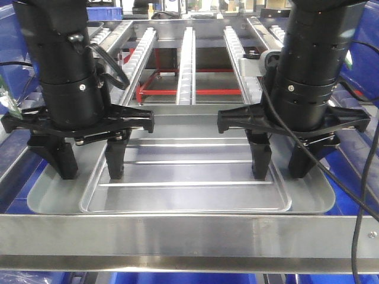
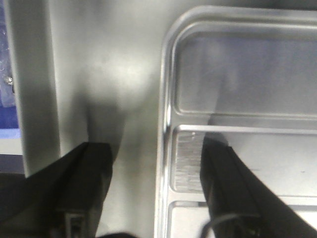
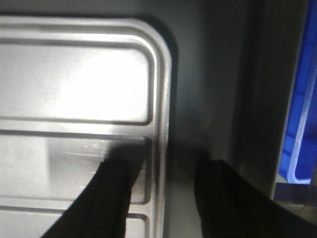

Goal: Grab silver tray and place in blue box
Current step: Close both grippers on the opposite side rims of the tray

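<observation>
The silver tray lies flat on a wider grey sheet, its three raised ribs running left to right. My left gripper is open and straddles the tray's left rim, one finger inside the tray and one outside on the grey sheet. The left wrist view shows that rim between the fingers of the left gripper, on the silver tray. My right gripper is open and straddles the right rim of the silver tray in the same way; in its wrist view the right gripper has the rim between its fingers. Blue plastic shows at the sides; I cannot tell whether it is the blue box.
A steel bar crosses the front just below the tray. Behind it run roller conveyor rails over a red frame. Blue crates stand at the far left and right. Black cables hang by the right arm.
</observation>
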Controlling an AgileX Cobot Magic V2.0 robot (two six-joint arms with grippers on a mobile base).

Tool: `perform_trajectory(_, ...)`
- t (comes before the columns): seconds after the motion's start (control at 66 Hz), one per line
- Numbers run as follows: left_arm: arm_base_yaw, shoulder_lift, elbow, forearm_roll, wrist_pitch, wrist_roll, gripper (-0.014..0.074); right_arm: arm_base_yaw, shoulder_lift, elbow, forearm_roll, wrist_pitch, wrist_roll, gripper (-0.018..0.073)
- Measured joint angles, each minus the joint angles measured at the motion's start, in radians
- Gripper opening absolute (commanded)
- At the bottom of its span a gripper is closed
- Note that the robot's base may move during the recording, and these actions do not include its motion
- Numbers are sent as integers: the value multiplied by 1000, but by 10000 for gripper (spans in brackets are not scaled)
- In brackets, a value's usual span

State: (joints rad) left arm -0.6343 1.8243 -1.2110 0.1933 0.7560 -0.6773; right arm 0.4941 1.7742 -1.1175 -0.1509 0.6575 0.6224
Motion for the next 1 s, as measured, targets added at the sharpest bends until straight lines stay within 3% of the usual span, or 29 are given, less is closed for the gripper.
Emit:
perform_trajectory(0.682,0,2,-2,-5,-1,0,310,0,0,0,0,-10,0,426)
perform_trajectory(0.848,0,2,-2,-8,-2,0,202,0,0,0,0,-21,0,419)
perform_trajectory(1.0,0,2,-2,-14,-4,0,82,0,2,0,0,-23,0,265)
